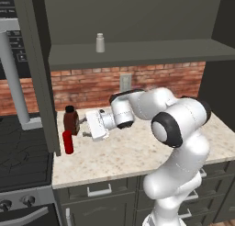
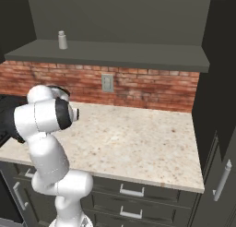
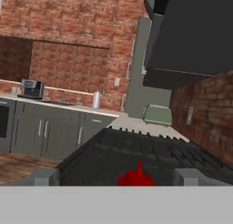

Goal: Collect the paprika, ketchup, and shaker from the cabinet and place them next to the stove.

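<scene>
Two bottles stand on the speckled counter (image 1: 137,151) just left of the gripper (image 1: 84,127): the paprika (image 1: 70,119) behind, the ketchup (image 1: 68,142) in front, beside the stove (image 1: 23,156) further left. The gripper's jaws stand apart, holding nothing. Above and to its right, the cabinet (image 1: 137,53) shelf holds the shaker (image 1: 100,42). A brick wall (image 1: 151,80) backs the counter.

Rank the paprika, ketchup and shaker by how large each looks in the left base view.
1. paprika, widest and tallest.
2. ketchup, slimmer, just right of the cabinet door edge.
3. shaker, smallest, though it stands farther back on the shelf, so true size is less certain.
</scene>
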Controlling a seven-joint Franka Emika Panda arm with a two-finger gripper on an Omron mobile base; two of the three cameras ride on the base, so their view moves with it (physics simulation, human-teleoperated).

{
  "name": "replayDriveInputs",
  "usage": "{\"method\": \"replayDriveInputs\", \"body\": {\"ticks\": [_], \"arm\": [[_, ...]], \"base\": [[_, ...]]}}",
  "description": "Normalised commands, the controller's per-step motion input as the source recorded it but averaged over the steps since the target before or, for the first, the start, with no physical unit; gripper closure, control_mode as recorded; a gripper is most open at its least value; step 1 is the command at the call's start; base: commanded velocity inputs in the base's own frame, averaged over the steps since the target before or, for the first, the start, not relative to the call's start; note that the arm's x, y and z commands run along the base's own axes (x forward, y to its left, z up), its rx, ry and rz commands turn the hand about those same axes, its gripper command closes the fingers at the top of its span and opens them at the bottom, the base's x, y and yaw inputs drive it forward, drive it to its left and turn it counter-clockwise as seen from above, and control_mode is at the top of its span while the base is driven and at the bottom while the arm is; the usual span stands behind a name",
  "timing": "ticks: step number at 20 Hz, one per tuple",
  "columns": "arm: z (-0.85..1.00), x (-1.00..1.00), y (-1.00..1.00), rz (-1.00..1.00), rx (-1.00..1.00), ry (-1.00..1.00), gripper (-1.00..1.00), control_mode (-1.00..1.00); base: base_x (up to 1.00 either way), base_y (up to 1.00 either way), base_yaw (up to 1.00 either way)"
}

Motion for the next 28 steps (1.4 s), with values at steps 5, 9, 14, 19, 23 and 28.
{"method": "replayDriveInputs", "body": {"ticks": [5, 9, 14, 19, 23, 28], "arm": [[0.96, -0.46, -0.25, -0.12, 0.02, 0.0, -1.0, -1.0], [1.0, -0.45, -0.25, -0.14, 0.0, 0.0, -1.0, -1.0], [1.0, -0.41, -0.26, -0.17, 0.0, 0.04, -1.0, -1.0], [0.95, -0.42, -0.26, -0.21, 0.0, 0.1, -1.0, -1.0], [0.87, -0.42, -0.25, -0.24, 0.0, 0.14, -1.0, -1.0], [0.81, -0.32, -0.29, -0.27, 0.0, 0.19, -1.0, -1.0]], "base": [[0.0, 0.0, 0.0], [0.0, 0.0, 0.0], [0.0, 0.0, 0.0], [0.0, 0.0, 0.0], [0.0, 0.0, 0.0], [0.0, 0.0, 0.0]]}}
